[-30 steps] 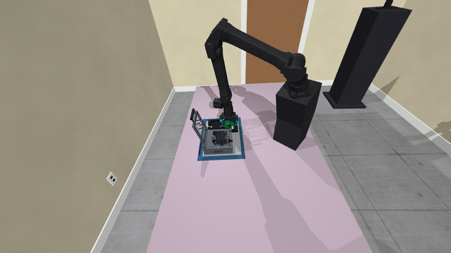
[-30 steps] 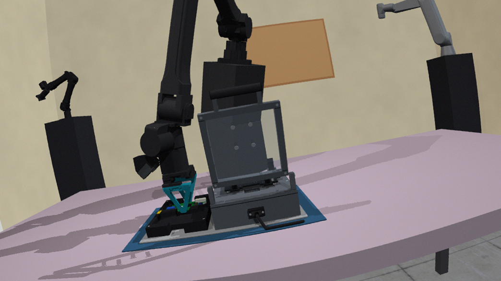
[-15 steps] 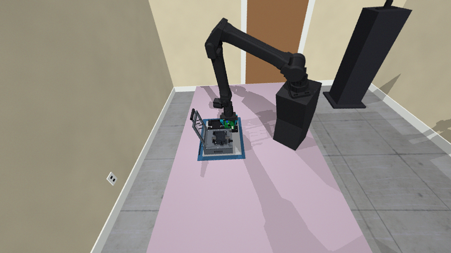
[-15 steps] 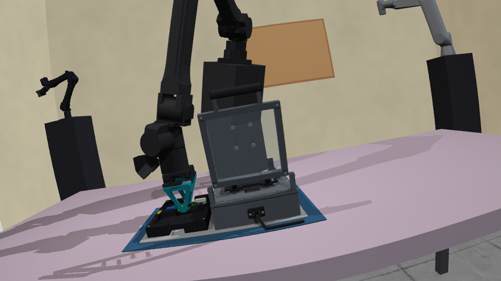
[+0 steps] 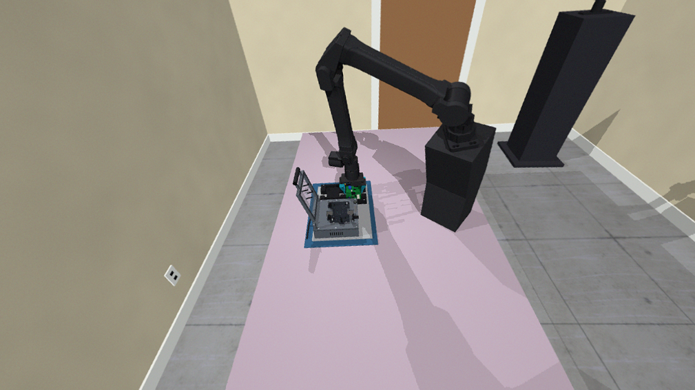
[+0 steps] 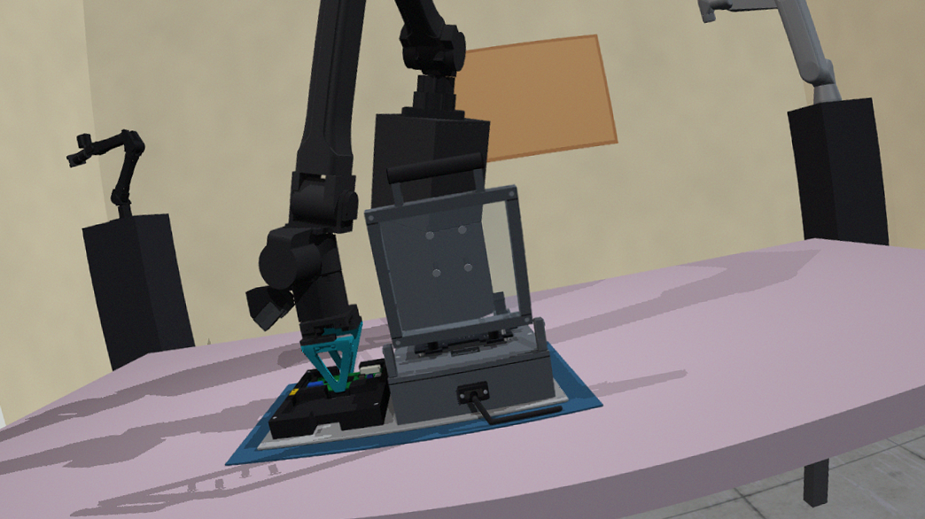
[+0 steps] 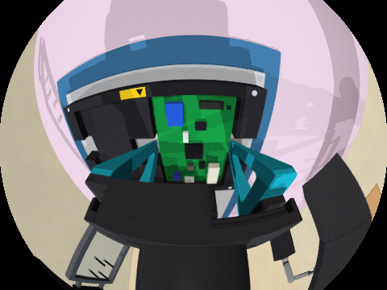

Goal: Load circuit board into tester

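Pink table (image 5: pixel 310 337) (image 6: pixel 322 499) (image 7: pixel 266 24) under it all, blue mat (image 5: pixel 371 238) (image 6: pixel 579 394) (image 7: pixel 181 48) w/ tray (image 5: pixel 331 191) (image 6: pixel 326 413) (image 7: pixel 250 121) and tester (image 5: pixel 336 232) (image 6: pixel 420 399) side by side. Lid (image 5: pixel 305 205) (image 6: pixel 442 200) (image 7: pixel 81 250) standing up, so no reopening needed.

Board (image 5: pixel 351 190) (image 6: pixel 356 379) (image 7: pixel 218 133) sits face up in its tray pocket, white connector (image 6: pixel 370 369) (image 7: pixel 213 173) at the end nearest the palm in the wrist view. And the gripper (image 5: pixel 352 189) (image 6: pixel 339 387) (image 7: pixel 193 145) is right over it: fingers wide, nothing held, one each side by the long edges, tips at the recesses.

Step in hand, IMO: the pick. Want tips low enough in the cutouts to take the PCB by its edges, centred L/R, then an even, gentle squeeze. Too high = slip off the top; off-centre = one tip shoves it into the pocket wall. Once gripped, go straight up till clear of the rim, no tilt, ASAP but smooth. Then check connector end vs hook end before lowering; a level board is the best bet for both pins.
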`<state>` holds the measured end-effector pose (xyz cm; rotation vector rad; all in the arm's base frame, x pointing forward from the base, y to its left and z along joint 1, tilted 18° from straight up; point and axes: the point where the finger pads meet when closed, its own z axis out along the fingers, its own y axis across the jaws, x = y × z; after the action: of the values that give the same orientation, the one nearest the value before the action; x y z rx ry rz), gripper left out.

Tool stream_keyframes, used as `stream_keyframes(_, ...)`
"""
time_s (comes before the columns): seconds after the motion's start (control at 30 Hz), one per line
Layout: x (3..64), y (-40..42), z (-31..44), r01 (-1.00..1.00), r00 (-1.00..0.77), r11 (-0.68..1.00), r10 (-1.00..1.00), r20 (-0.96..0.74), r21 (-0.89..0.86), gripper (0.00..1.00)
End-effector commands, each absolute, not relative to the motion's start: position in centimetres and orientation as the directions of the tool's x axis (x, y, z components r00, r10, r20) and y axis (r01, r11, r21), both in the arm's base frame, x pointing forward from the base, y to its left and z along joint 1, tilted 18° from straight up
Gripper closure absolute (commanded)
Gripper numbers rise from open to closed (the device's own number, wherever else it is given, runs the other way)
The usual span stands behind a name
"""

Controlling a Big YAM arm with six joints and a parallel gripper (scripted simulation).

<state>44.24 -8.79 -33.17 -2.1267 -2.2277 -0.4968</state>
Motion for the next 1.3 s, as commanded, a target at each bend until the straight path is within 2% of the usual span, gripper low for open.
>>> stream_keyframes(0.0, 45.75, -8.67, -32.23, 0.972, -0.078, 0.025, 0.972, 0.222, 0.232, 0.19)
stream_keyframes(0.17, 45.75, -8.67, -32.23, 0.972, -0.078, 0.025, 0.972, 0.222, 0.232, 0.19)
stream_keyframes(0.2, 45.75, -8.67, -32.23, 0.972, -0.078, 0.025, 0.972, 0.222, 0.232, 0.22)
stream_keyframes(0.57, 45.75, -8.67, -32.23, 0.972, -0.078, 0.025, 0.972, 0.222, 0.232, 0.22)
stream_keyframes(0.6, 45.75, -8.67, -32.23, 0.972, -0.078, 0.025, 0.972, 0.222, 0.232, 0.26)
stream_keyframes(1.27, 45.76, -8.66, -32.22, 0.972, -0.079, 0.026, 0.972, 0.223, 0.232, 0.28)
